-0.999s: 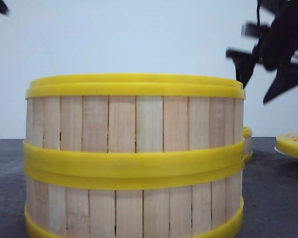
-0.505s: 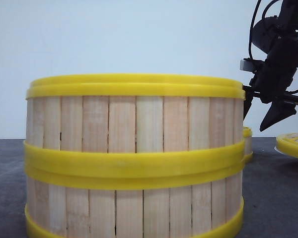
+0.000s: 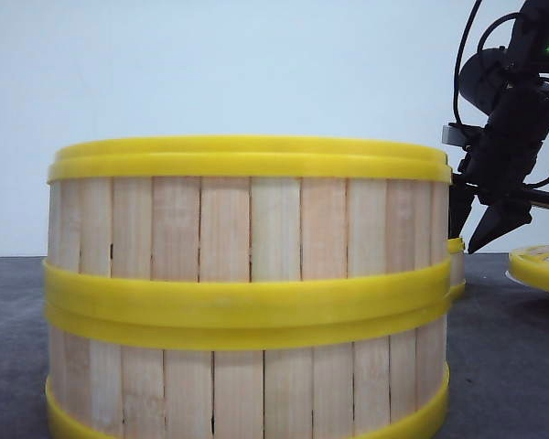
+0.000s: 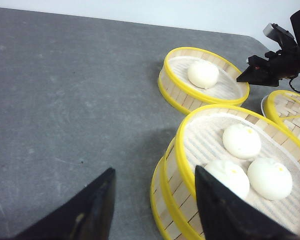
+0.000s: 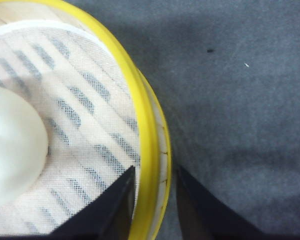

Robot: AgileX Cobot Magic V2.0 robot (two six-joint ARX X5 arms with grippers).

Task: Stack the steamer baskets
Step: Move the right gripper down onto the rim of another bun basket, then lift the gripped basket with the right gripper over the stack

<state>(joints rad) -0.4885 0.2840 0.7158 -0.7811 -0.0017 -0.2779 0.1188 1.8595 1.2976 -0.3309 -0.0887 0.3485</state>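
Over by the far basket (image 4: 204, 80), the one still standing alone on the grey bench (image 4: 65, 100) with a single bun (image 4: 203, 73) in it, I have the right hand (image 5: 152, 202) spread apart and straddling the rim: one finger inside the wall, the other outside, nothing pinched yet. Nearer me the other two baskets already sit one on the other as a stack (image 3: 247, 283), the upper one holding three buns (image 4: 242, 160). The left hand (image 4: 152, 210) hovers released beside that stack, gripping nothing.

My worry is the grip itself. As I judge it, closing on just one point of a thick, smooth yellow rim could let the basket tip as it lifts, and the bun would roll or the liner slide. The inner finger also sits close to the liner, so it could snag it. Carrying a tilted basket to the stack risks catching the top rim and shoving the stack.

From the front camera the stack fills almost the whole view, hiding the lone basket except for a sliver at its right edge. A fourth yellow-rimmed piece (image 4: 290, 112) is cut off at the frame edge; it looks woven, perhaps a lid, but I cannot be sure.
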